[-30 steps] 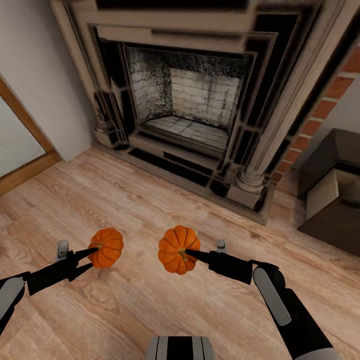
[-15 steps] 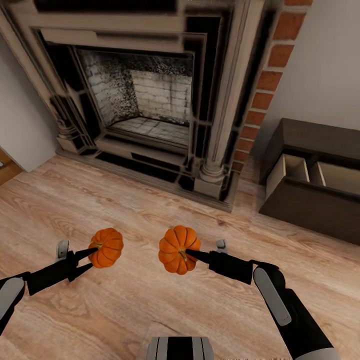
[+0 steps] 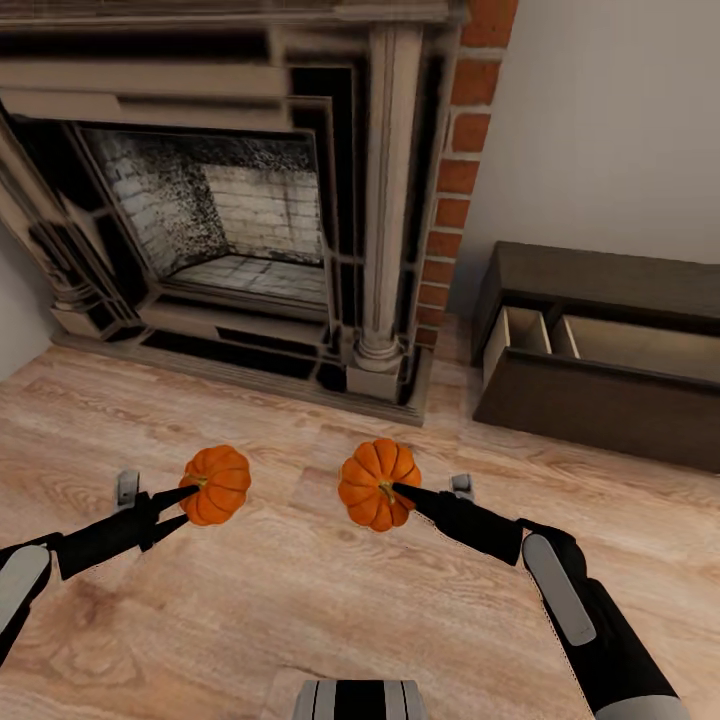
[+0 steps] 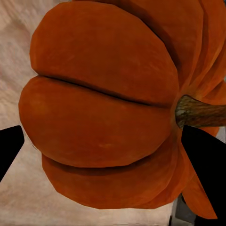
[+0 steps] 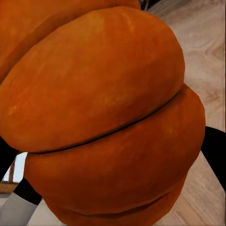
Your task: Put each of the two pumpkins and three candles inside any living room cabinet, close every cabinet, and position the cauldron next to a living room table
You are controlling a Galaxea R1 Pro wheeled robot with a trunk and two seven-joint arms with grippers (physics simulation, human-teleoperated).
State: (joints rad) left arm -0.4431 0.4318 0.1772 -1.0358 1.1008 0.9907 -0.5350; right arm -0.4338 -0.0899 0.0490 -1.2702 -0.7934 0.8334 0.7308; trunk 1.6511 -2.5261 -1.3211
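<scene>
— What do we count from the head view?

— We count two pumpkins and one cabinet (image 3: pixel 590 400). The left pumpkin (image 3: pixel 216 484) sits at the tip of our left gripper (image 3: pixel 186 505), the right pumpkin (image 3: pixel 378 483) at the tip of our right gripper (image 3: pixel 402 492). Both are held up above the wooden floor (image 3: pixel 300 600), side by side but apart.

— How are the grippers set?

— The left fingers are closed in on the left pumpkin near its stem (image 4: pixel 200 110); the wrist view shows dark fingertips (image 4: pixel 197 141) on either side of the orange body. The right one is pinched on the right pumpkin at its stem end, and its wrist view has the ribbed skin pressed close between dark fingertips (image 5: pixel 214 146).

— And the cabinet?

— It stands low against the wall, right of the brick column (image 3: pixel 455 190) beside the fireplace (image 3: pixel 230 220). Its front hangs open, with two pale compartments showing inside.

— What differs from half a second ago?

— Our view has swung rightward: the fireplace lies further left, and more of the cabinet shows. Both pumpkins remain gripped as before, the right one a little higher in the picture.
</scene>
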